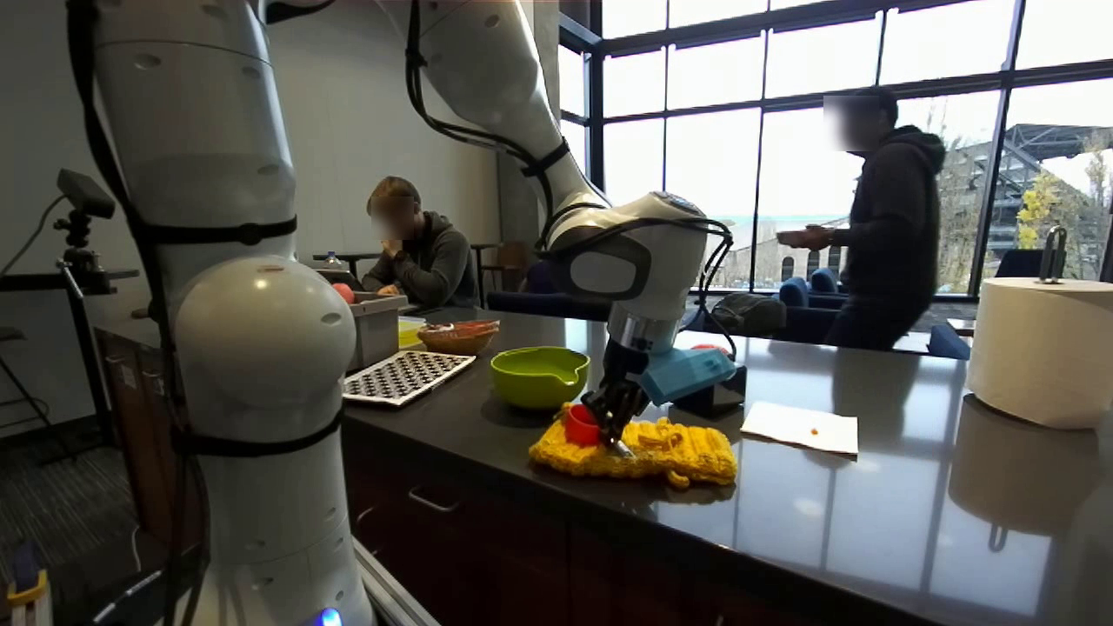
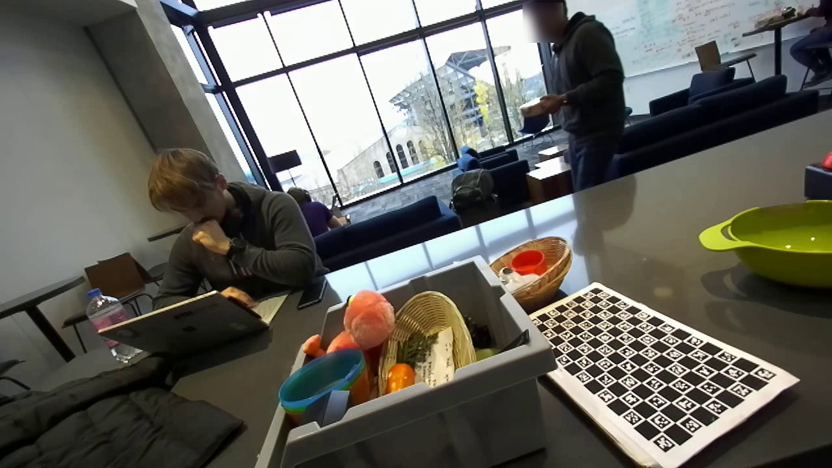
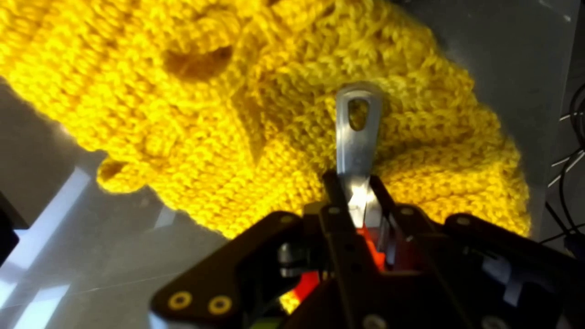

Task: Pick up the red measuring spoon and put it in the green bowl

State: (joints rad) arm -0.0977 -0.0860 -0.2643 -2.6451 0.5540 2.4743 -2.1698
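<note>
The robot's hand is down low over a yellow knit cloth on the dark gray tabletop. It is pinching the red measuring spoon by its silver handle, with one black finger on each side. In the wrist view, the end of the handle, which has a long hole in it, pokes out past the fingertips above the cloth. Bits of red show between the dark finger parts. In an exterior view, the spoon's red scoop is over one end of the cloth, right next to the hand. I cannot tell if the scoop touches the cloth.

The green bowl sits on the tabletop near the cloth, and it shows in both exterior views. Past the bowl lies a black-and-white checked board. Beside the board are a small brown basket and a gray box with a pink toy poking up. A white napkin and a fat paper roll are at the other side of the cloth. One man sits at a laptop.
</note>
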